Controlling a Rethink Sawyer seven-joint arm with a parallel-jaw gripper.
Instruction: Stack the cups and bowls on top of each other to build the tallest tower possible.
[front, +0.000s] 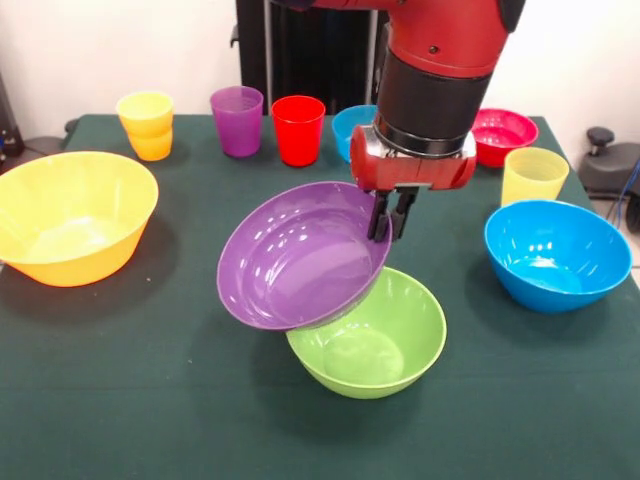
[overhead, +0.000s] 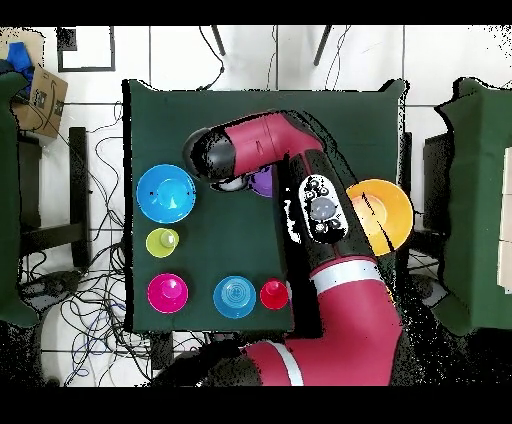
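Dark green counter (front: 120, 400), white wall behind. Gripper (front: 390, 215) clamped on right rim of purple bowl (front: 300, 260), held tilted, lower edge over green bowl (front: 375, 335). Step: nesting purple into green. Next: level it, centre, lower, release. Blue bowl (front: 555, 255) & orange bowl (front: 70, 215) wait apart.

White wall (front: 90, 45); tiled floor (overhead: 180, 55) strewn with cables (overhead: 100, 170).

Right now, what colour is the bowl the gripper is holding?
Purple bowl, pinched at its rim by the gripper; clearest in the front view.
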